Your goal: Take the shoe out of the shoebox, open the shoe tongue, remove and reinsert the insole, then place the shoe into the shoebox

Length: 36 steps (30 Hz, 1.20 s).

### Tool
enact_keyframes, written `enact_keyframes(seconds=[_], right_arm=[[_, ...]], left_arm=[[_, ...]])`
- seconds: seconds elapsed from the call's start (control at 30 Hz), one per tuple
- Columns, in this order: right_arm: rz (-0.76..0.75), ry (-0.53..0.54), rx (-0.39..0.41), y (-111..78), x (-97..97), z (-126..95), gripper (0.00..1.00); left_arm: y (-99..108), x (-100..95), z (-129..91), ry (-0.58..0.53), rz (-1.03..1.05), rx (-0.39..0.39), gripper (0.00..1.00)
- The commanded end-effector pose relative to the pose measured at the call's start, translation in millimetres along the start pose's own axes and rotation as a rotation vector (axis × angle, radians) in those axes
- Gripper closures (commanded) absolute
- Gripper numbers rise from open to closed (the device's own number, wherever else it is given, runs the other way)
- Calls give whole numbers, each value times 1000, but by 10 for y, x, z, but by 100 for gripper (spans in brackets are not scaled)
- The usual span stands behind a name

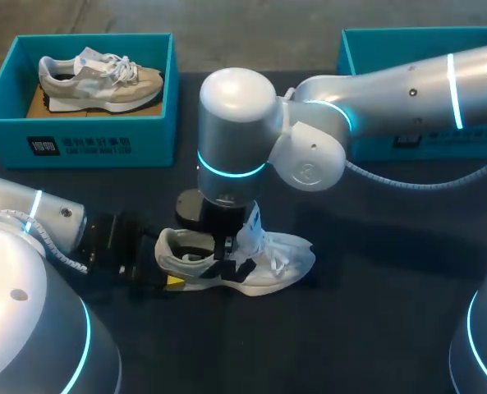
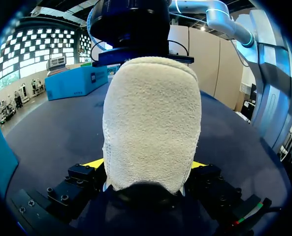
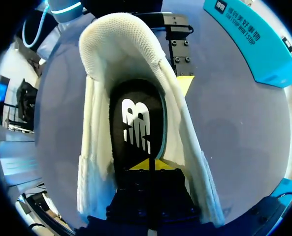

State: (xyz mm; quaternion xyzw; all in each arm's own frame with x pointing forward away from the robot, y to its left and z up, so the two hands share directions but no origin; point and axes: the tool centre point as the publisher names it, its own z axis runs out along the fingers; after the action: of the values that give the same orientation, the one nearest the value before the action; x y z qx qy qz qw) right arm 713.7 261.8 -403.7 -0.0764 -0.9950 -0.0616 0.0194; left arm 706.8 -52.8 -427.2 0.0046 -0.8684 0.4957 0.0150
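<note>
1. The right gripper (image 3: 148,166) stood down inside the opening of the white shoe (image 1: 280,256). Its yellow tips were pressed close together and rested on the black insole (image 3: 136,123). Whether they pinched any of it could not be told.
2. The left gripper (image 2: 146,164) was clamped on the heel (image 2: 150,118), one yellow tip at each side. It held the shoe upright on the dark table (image 1: 374,328), near the front middle and out of both boxes.
3. The insole lay flat along the bottom of the shoe, so the step in hand looked like the insole work. Whether it was about to be lifted or was being pressed home could not be judged.
4. The heel clamp needed to stay firm, since a light shoe would probably slide or tip with any pull or push on the insole.
5. For lifting, the tips would do best to catch the insole's edge near the heel and draw it up and back. For seating, they would do best to press along the centre line so that no fold formed.
6. The padded collar sat close around the fingers, so a straight, upright exit seemed safest.
7. The left box (image 1: 87,135) held another shoe (image 1: 99,78). The right box (image 1: 407,49) stood well apart, its inside hidden behind the arm.
</note>
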Motion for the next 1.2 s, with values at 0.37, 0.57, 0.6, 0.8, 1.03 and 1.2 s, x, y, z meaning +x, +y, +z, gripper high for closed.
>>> enact_keyframes(seconds=[0.37, 0.57, 0.6, 0.8, 1.03, 1.2], right_arm=[[-28, -66, -7, -147, -10, -515, 100], [-56, -68, -49, -111, -58, -623, 100], [-60, -70, -68, -108, -71, -647, 100], [-68, -69, -114, -108, -127, -744, 100], [-91, -67, -212, 16, -173, -862, 100], [-112, -63, -256, 177, -187, -943, 100]], left_arm=[[45, -36, 13, 0, 0, -4, 100], [45, -36, 13, 0, 0, -4, 100], [45, -36, 13, 0, 0, -4, 100], [45, -36, 13, 0, 0, -4, 100], [45, -36, 13, 0, 0, -4, 100], [45, -36, 13, 0, 0, -4, 100]])
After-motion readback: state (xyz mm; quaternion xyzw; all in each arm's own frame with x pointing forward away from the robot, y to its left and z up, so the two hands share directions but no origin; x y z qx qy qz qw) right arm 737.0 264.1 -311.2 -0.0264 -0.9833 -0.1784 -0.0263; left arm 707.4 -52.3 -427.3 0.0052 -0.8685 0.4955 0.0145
